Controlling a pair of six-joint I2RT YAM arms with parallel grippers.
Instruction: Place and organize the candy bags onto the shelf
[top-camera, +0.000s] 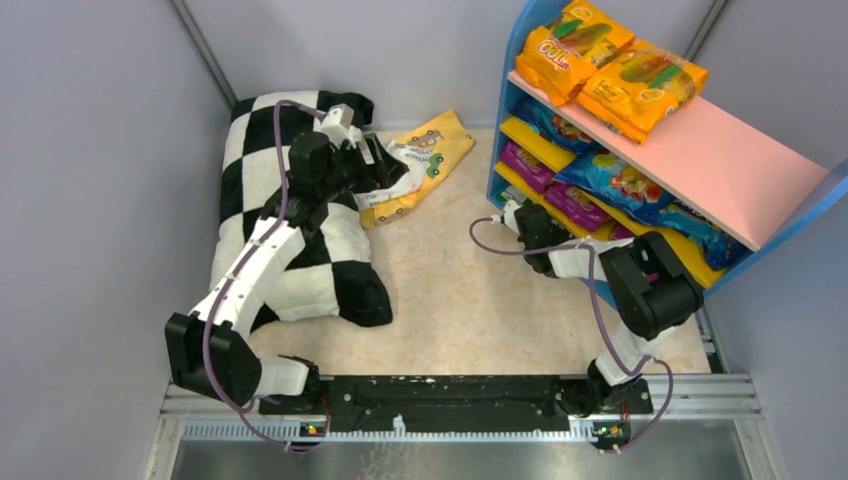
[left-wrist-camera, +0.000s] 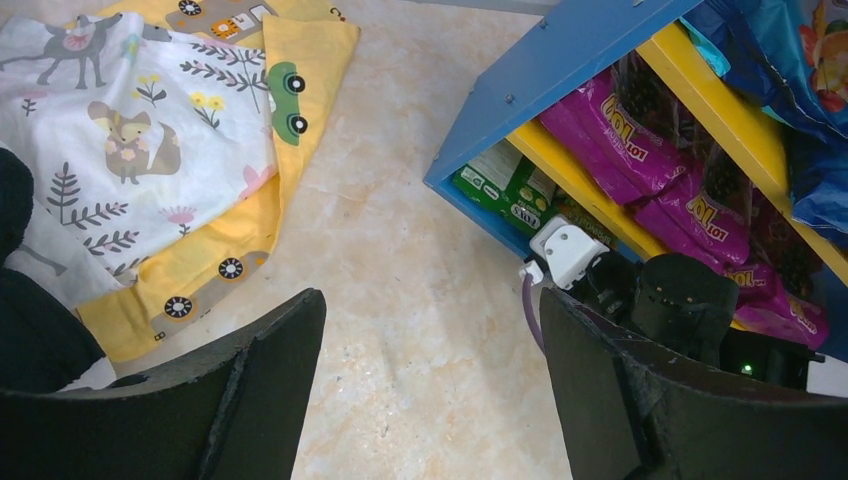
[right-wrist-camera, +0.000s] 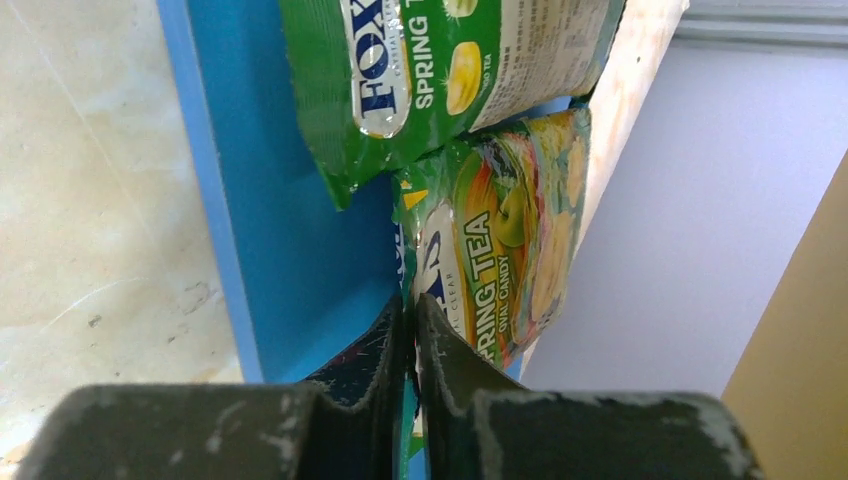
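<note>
The shelf (top-camera: 700, 160) stands at the back right, with two orange candy bags (top-camera: 600, 65) on its pink top and blue (top-camera: 615, 180) and purple (top-camera: 525, 165) ones on the yellow boards. My right gripper (right-wrist-camera: 411, 320) reaches into the bottom level at the shelf's left end (top-camera: 512, 212). It is shut on the edge of a green candy bag (right-wrist-camera: 500, 270), which rests on the blue bottom board. A second green bag (right-wrist-camera: 440, 70) lies just beyond. My left gripper (left-wrist-camera: 430, 380) hangs open over bare floor, with nothing between its fingers.
A black-and-white checkered pillow (top-camera: 290, 230) lies at the left under my left arm. A yellow and white patterned cloth (top-camera: 415, 165) lies beside it on the floor (left-wrist-camera: 150, 150). Grey walls close in the sides and back.
</note>
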